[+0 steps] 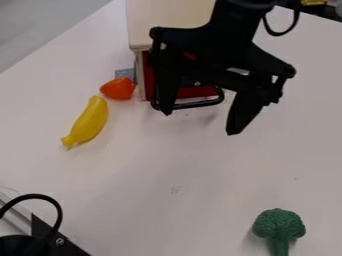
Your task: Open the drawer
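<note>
The black gripper (200,120) hangs at the upper centre with its two fingers spread wide apart. It stands in front of a small cabinet with a light wooden top (163,20) and a red drawer (147,75). The drawer's black handle (200,104) shows low on the front, between the two fingers, and the left finger overlaps the handle's left end. Whether that finger touches the handle I cannot tell. Much of the drawer front is hidden behind the gripper, and the drawer looks closed or nearly so.
An orange-red toy (118,88) lies just left of the cabinet, with a yellow banana (87,121) below it. Green broccoli (279,227) is at the lower right of the white table (180,175). Black equipment with a cable (50,237) occupies the lower left corner.
</note>
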{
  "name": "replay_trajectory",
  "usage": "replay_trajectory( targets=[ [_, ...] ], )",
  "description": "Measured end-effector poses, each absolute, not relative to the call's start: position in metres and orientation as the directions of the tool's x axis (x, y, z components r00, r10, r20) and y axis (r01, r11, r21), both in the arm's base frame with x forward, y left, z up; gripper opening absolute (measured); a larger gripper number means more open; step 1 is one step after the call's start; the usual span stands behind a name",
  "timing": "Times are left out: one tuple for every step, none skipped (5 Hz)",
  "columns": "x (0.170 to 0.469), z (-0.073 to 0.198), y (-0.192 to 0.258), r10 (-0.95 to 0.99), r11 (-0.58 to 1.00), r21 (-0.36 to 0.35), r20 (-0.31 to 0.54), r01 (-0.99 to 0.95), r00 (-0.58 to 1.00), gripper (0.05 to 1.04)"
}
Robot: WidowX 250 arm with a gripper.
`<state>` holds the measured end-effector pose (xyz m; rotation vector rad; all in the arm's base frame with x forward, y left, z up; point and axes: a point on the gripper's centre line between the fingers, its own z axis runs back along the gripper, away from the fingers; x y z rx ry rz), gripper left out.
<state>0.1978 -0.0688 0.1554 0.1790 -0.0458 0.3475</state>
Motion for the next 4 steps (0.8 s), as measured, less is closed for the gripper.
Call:
replay_trajectory(
  targets=[
    [0.196,0.151,-0.068,0.34,0.921,0.18,0.059,-0.345,0.938,1.0],
    [0.205,0.133,-0.066,0.432,0.876,0.218,0.042,-0.43,0.901,1.0],
    [0.216,0.132,-0.061,0.539,0.815,0.209,0.069,-0.541,0.839,1.0],
    [0.222,0.133,-0.049,0.661,0.727,0.18,0.076,-0.663,0.746,1.0]
  ],
)
